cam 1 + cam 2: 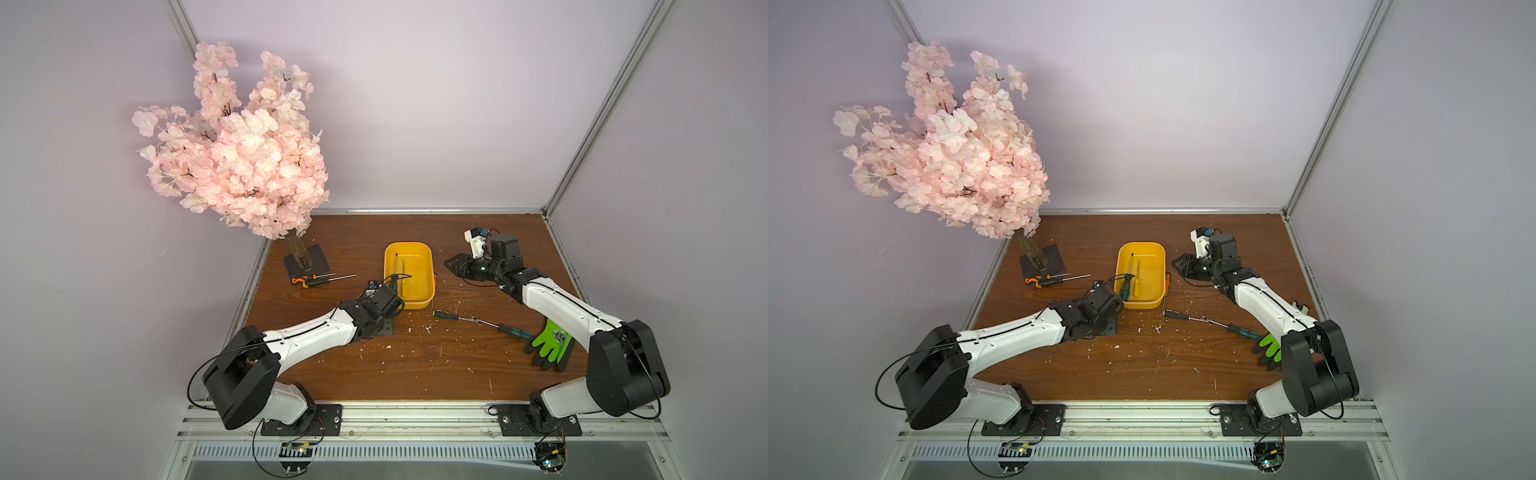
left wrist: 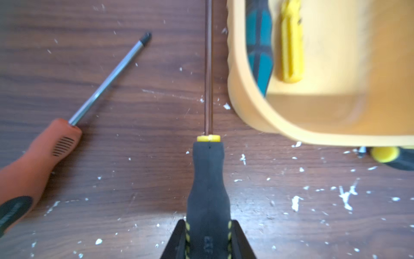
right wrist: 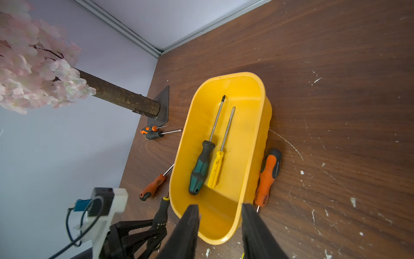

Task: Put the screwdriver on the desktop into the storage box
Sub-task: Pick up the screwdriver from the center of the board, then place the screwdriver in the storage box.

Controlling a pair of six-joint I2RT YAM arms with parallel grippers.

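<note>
In both top views the storage box (image 1: 411, 302) sits mid-counter (image 1: 415, 374). Your left arm reaches its lower-left corner, and the right fingers (image 1: 453, 264) hang just right of it. In the left wrist view the left fingers (image 2: 177, 237) are clamped narrow on the black-handled screwdriver (image 2: 208, 179). Its shaft runs straight up the frame, parallel to the box's outer wall, with the box to its right. In the right wrist view the right fingers stand partly apart and empty at the box's lower end. I judge your left arm must lift the screwdriver sideways over that rim.
</note>
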